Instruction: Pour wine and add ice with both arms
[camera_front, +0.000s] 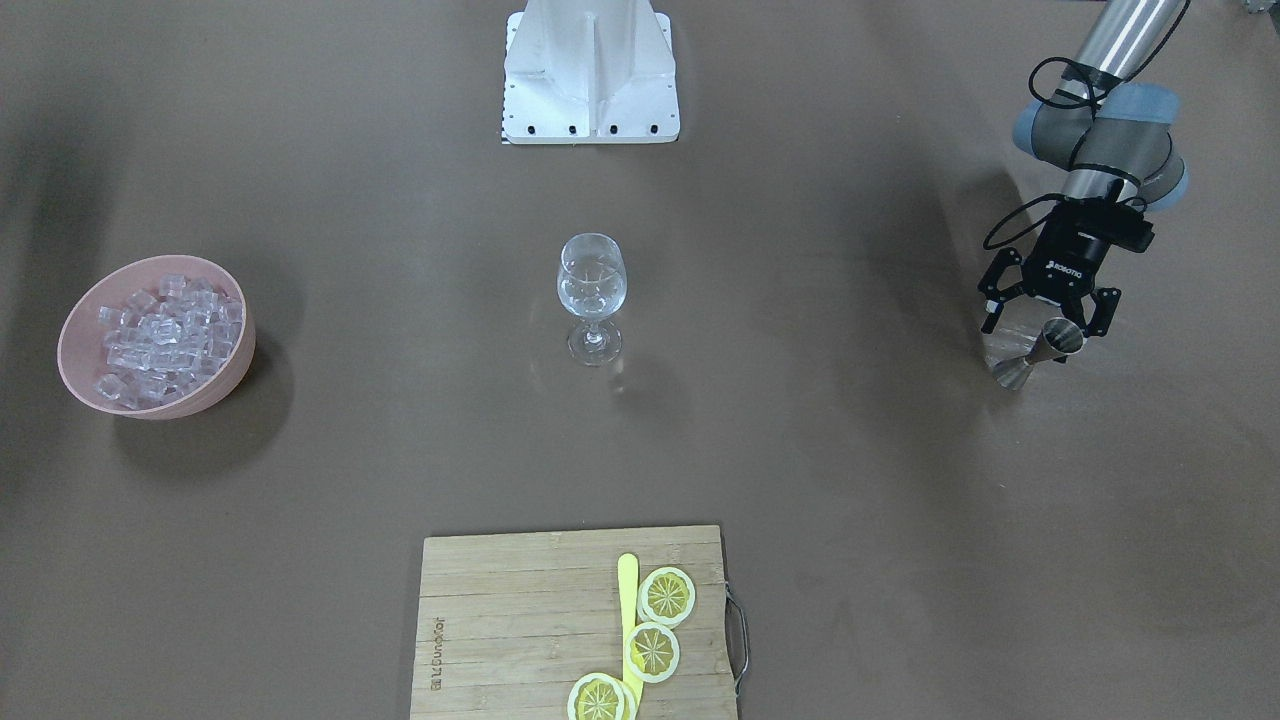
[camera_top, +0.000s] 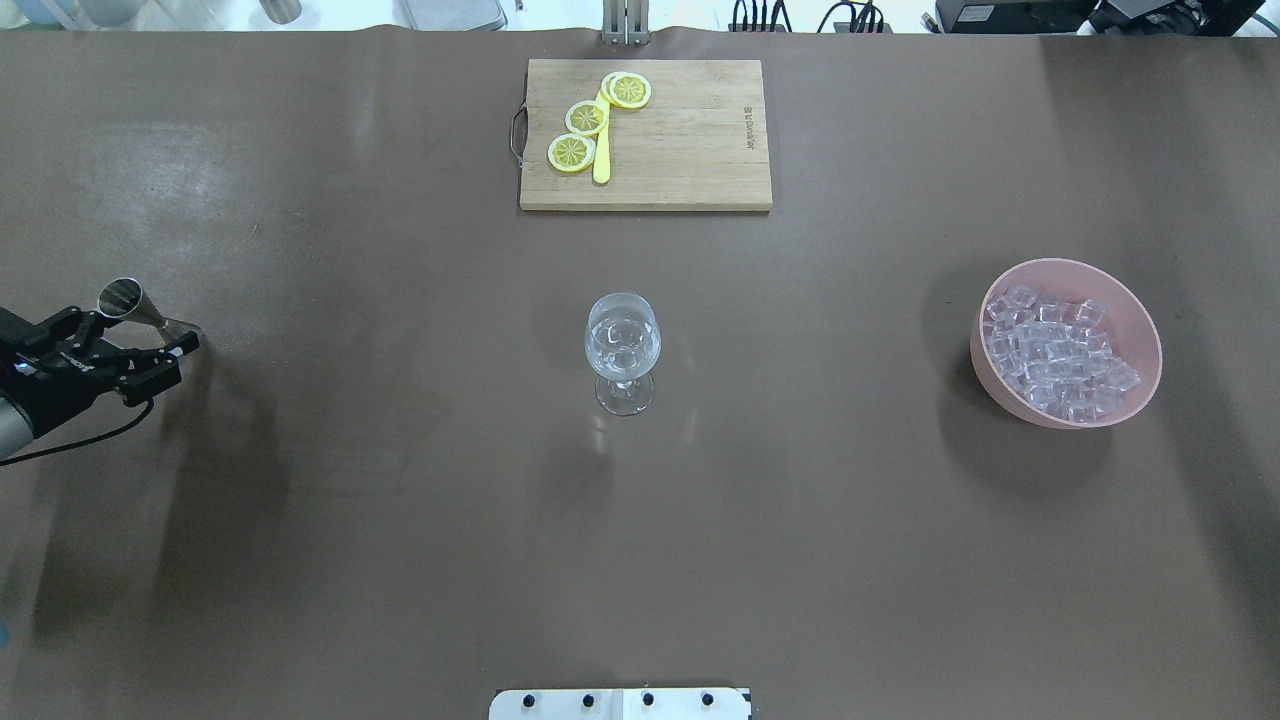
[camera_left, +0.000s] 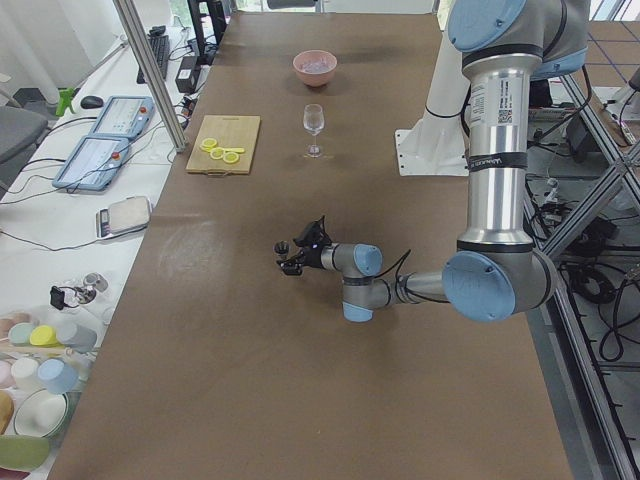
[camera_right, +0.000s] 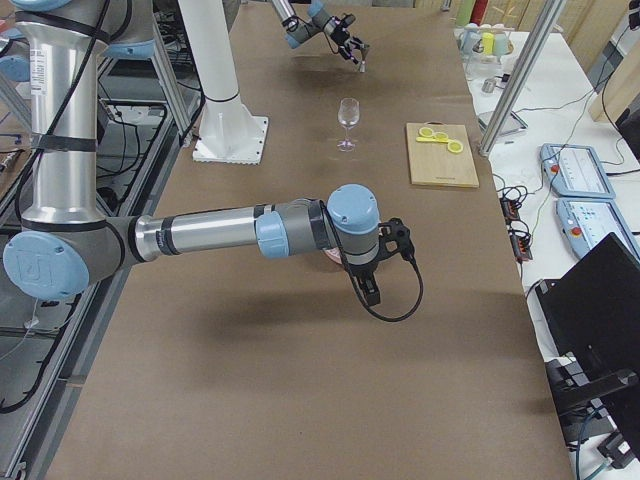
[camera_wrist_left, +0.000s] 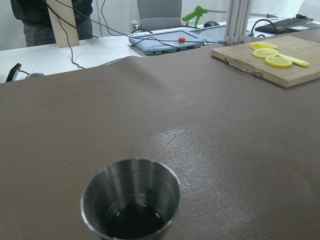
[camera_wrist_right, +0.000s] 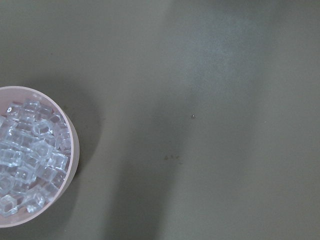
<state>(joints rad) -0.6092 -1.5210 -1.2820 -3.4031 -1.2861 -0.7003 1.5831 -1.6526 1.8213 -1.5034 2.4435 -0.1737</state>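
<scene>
A steel jigger (camera_front: 1042, 350) stands on the table at my far left, with a small pool of wine (camera_wrist_left: 134, 220) in its cup. My left gripper (camera_front: 1048, 318) is open, its fingers spread on either side of the jigger and not touching it; it also shows in the overhead view (camera_top: 165, 355). An upright wine glass (camera_top: 622, 345) stands mid-table; I cannot tell whether it holds liquid. A pink bowl (camera_top: 1140, 320) heaped with ice (camera_top: 1055, 350) sits at my right. My right gripper (camera_right: 372, 290) hangs above the bowl; it is open.
A wooden cutting board (camera_top: 690, 140) with three lemon slices (camera_top: 588, 118) and a yellow knife (camera_top: 602, 160) lies at the far edge. The white pedestal (camera_front: 590, 75) stands at the robot's edge. The right wrist view shows the bowl (camera_wrist_right: 75, 150) at its left.
</scene>
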